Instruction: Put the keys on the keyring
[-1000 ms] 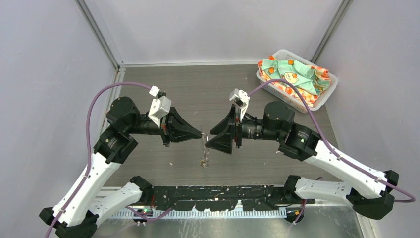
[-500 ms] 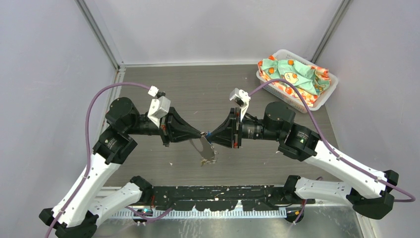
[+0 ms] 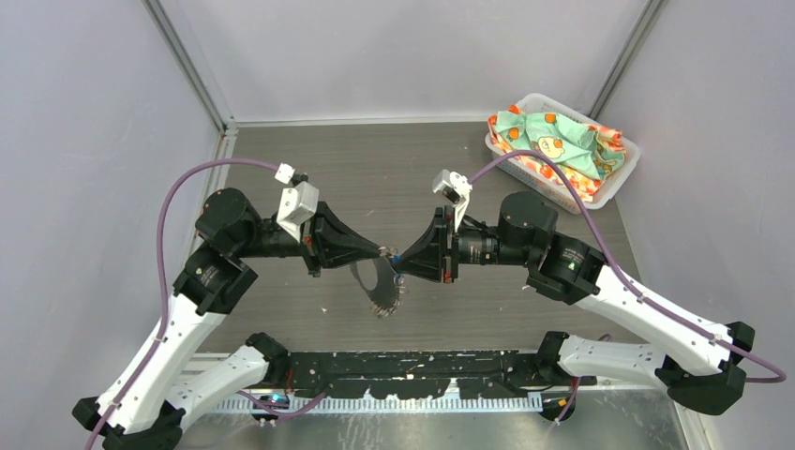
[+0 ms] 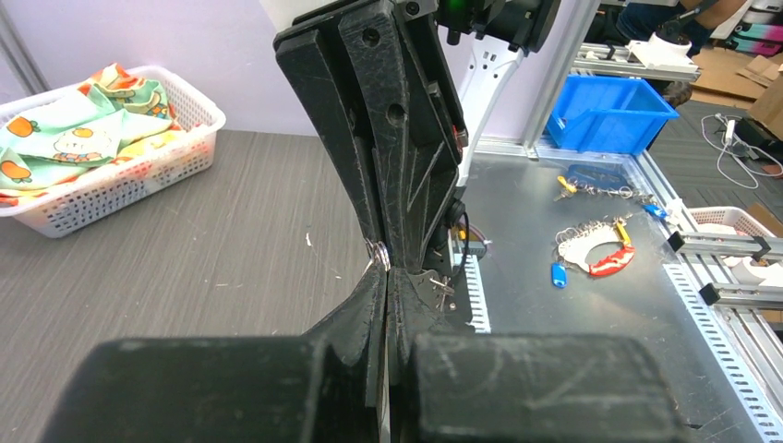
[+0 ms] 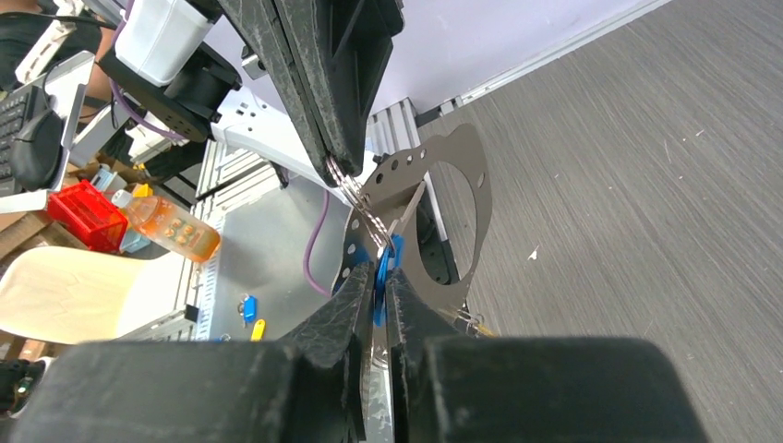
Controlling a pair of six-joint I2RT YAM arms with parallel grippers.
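Right fingers (image 5: 346, 309) have clamped onto the blue-headed key (image 5: 381, 268).

A white perforated plastic basket (image 3: 619, 181) sits at the far right corner of the grey wood-grain worktop (image 3: 375, 169). It is filled with crumpled mint-green cloth printed with orange shapes (image 3: 553, 141). Off the worktop, the wrist views show a blue plastic bin (image 4: 609, 115), a red box (image 5: 88, 212), a translucent orange bottle (image 5: 171, 231) just beside it, and a cream chair seat (image 5: 74, 295).
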